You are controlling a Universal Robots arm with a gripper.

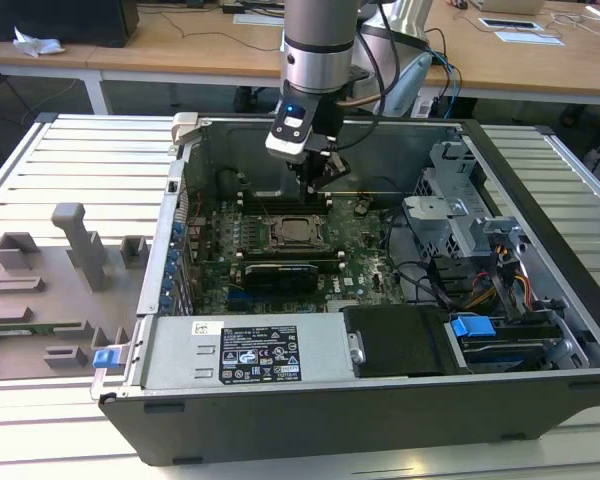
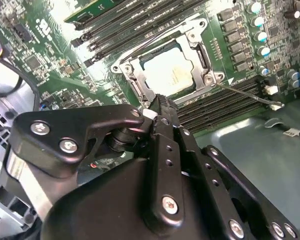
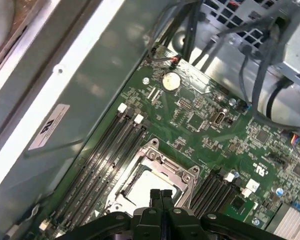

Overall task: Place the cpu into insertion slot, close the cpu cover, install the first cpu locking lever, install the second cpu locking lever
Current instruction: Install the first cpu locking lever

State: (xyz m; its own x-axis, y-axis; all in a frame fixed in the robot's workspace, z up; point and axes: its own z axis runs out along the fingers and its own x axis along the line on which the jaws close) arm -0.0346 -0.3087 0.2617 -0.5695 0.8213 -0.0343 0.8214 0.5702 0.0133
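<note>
- Sitting flat in the insertion slot [image 1: 276,233], just above the centre of the exterior view, the cpu [image 2: 170,74] shows its pale metal top through the window of the cpu cover [image 2: 132,75]. That first step looks done.
- The cover lies down over the chip, its frame level around it in both wrist views, so I judge the closing done as well.
- One thin locking lever [image 2: 245,91] reaches out from a corner of the socket across the memory slots [image 2: 225,107], its tip free. To my eye it is not latched.
- What looks like a second lever [image 2: 150,44] runs along the opposite edge of the frame. I cannot tell whether it is hooked under its catch.
- The lever work seems to be what is left.
- The arm [image 1: 318,45] drops straight from the top centre of the exterior view into the open computer case [image 1: 380,400], which lies on the slatted counter [image 1: 40,420].
- The pincer [image 1: 318,180] hangs just above the socket's upper edge in the exterior view, pointing down at it.
- Its fingertips [image 3: 157,196] are pressed together with nothing between them.
- In the second wrist view the tip is just beside the cover's corner; I cannot say whether it is touching.
</note>
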